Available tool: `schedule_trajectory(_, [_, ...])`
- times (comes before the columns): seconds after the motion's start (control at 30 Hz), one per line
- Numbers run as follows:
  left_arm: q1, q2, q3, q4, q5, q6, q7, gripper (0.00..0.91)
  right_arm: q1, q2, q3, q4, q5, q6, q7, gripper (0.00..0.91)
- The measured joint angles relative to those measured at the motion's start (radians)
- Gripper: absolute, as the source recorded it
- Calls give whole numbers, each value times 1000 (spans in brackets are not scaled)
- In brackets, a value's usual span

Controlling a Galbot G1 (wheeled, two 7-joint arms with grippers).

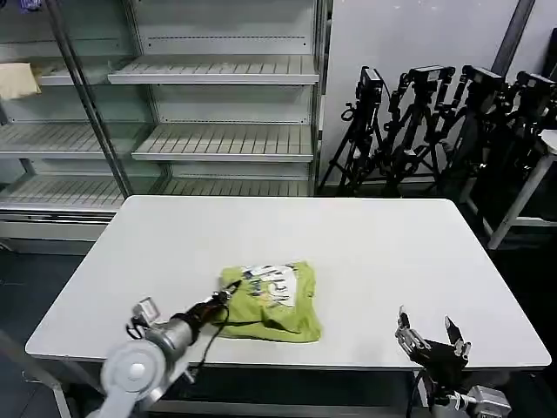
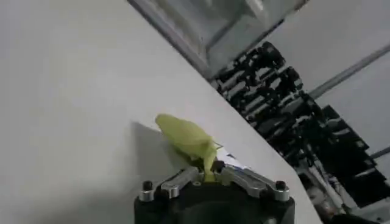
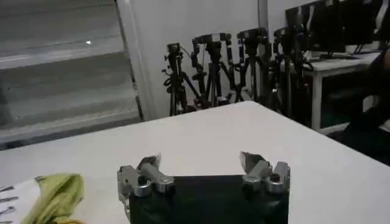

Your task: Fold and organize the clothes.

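— Location of T-shirt [image 1: 271,298]?
— Folded, bunched, near front-centre of table [image 1: 365,244]; long axis roughly left to right.
— Nearer arm?
— Left. Left end effector [image 1: 223,297] at the shirt's left edge, clamped on a fold of fabric, forearm low, reaching in from the front-left corner.
— Right side?
— Right end effector [image 1: 431,335] parked at front-right edge, well apart, fingers spread, holding nothing.

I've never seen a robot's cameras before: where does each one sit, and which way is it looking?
Head: high up, looking down at the white table; both arms show.
Left wrist: behind the left gripper, shut on the T-shirt.
Right wrist: behind the open right gripper, facing tripods.
Shared: T-shirt, table and tripods.
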Motion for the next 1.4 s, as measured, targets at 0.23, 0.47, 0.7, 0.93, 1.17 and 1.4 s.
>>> schedule_trajectory(0.23, [48, 156, -177, -22, 155, 14, 95, 10, 34, -9, -17, -28, 6, 0, -1, 907])
schedule_trajectory(0.47, [68, 353, -347, -66, 417, 22, 259, 20, 72, -20, -37, -55, 13, 0, -2, 907])
schedule_trajectory(0.7, [108, 448, -323, -132, 728, 10, 378, 20, 80, -33, -42, -62, 17, 6, -4, 907])
schedule_trajectory(0.93, [97, 405, -67, -96, 1091, -38, 422, 20, 67, -42, -29, -55, 17, 12, -6, 907])
schedule_trajectory(1.17, [11, 311, 179, -93, 1240, -32, 426, 20, 46, -37, -11, -45, 17, 14, -6, 907])
schedule_trajectory(1.4, [-127, 230, 351, -71, 1194, 1, 400, 20, 30, -24, -11, -44, 6, 19, -6, 907])
